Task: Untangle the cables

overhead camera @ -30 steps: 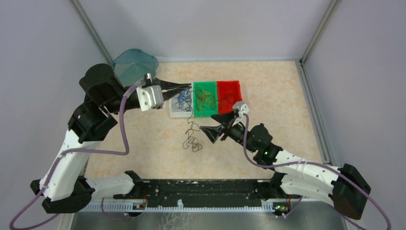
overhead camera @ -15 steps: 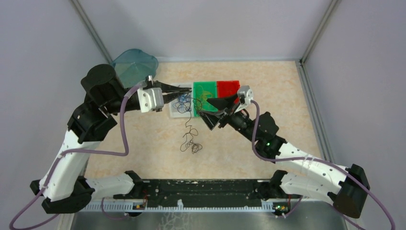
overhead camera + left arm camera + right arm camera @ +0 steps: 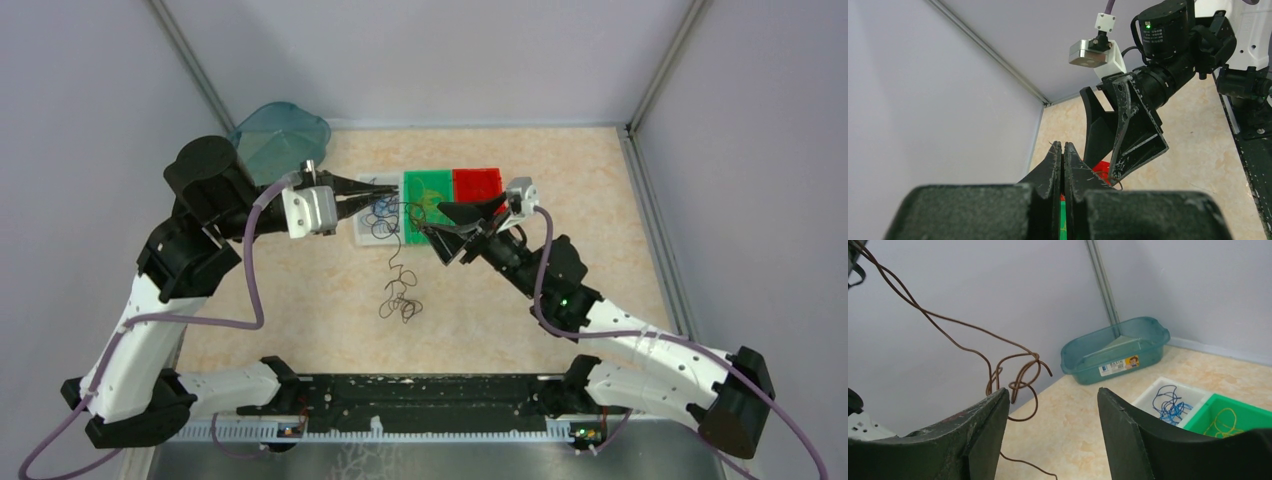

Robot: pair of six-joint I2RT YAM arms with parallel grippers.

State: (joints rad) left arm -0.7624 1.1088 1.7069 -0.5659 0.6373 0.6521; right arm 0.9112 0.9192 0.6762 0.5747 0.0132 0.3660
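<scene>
Aloft — brown cable dangles from left pincer

A beige speckled table is seen. A teal basin is set at its far left corner. A white tray, green tray and red tray are lined up side by side. Loops of a dark cable are spread before them.
</scene>
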